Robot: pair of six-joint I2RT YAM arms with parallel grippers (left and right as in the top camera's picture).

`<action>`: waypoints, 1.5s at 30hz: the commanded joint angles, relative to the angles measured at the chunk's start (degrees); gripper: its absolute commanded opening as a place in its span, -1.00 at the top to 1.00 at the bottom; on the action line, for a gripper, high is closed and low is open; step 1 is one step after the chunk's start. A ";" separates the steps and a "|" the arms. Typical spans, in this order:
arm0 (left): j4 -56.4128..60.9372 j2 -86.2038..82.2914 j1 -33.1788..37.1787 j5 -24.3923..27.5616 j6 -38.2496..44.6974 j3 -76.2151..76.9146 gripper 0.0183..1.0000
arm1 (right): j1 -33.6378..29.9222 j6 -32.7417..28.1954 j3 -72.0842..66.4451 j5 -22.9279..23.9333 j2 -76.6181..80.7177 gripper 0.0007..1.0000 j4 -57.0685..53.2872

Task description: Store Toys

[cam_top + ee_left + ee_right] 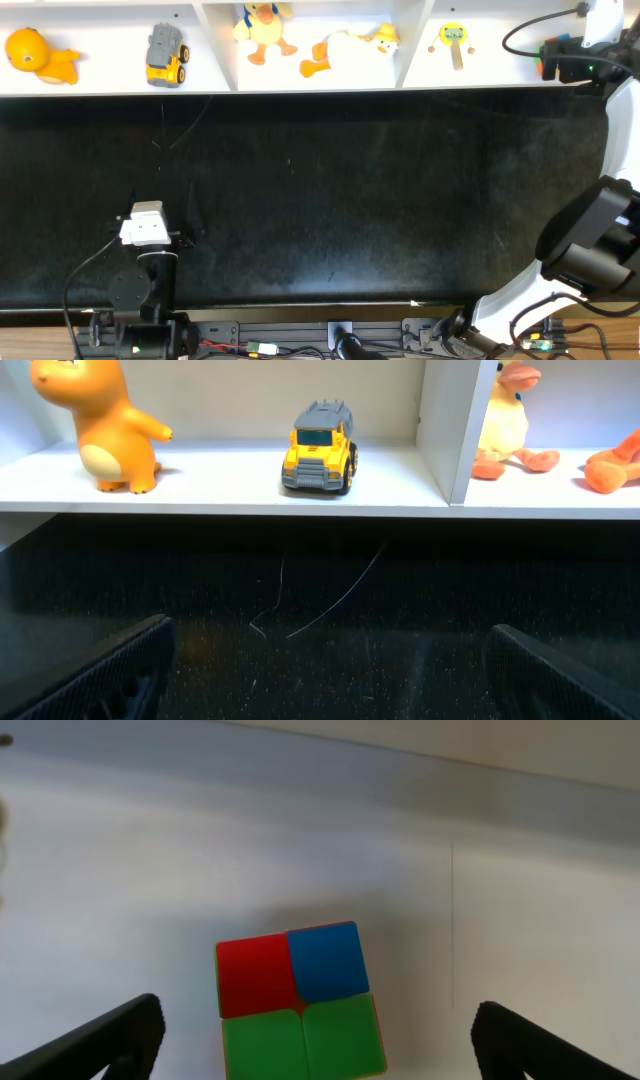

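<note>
A cube (298,1002) with red, blue and green faces rests on the white floor of the shelf. My right gripper (317,1020) is open, one finger on each side of the cube and well clear of it. In the top view the right arm (585,62) reaches into the shelf's far right compartment. My left gripper (330,680) is open and holds nothing. It stays well above the black table near the front left (147,226) and faces the shelf.
The white shelf (300,92) spans the back edge. It holds an orange figure (40,55), a yellow truck (166,55), a standing duck plush (264,30), a lying duck plush (350,50) and a small yellow rattle (453,42). Black table (350,190) lies between.
</note>
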 commanded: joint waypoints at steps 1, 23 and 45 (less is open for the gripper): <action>0.09 -0.61 -0.22 -0.68 1.09 -0.17 -1.00 | 0.61 0.57 1.86 -0.57 -0.81 -1.00 -0.26; 0.09 -0.61 -0.22 -0.68 1.09 -0.17 -1.00 | 3.10 1.31 -33.53 0.98 -32.85 -1.00 6.38; 0.09 -0.61 -0.22 -0.68 1.09 -0.17 -1.00 | 34.01 27.71 -75.58 22.23 -55.65 -0.99 48.19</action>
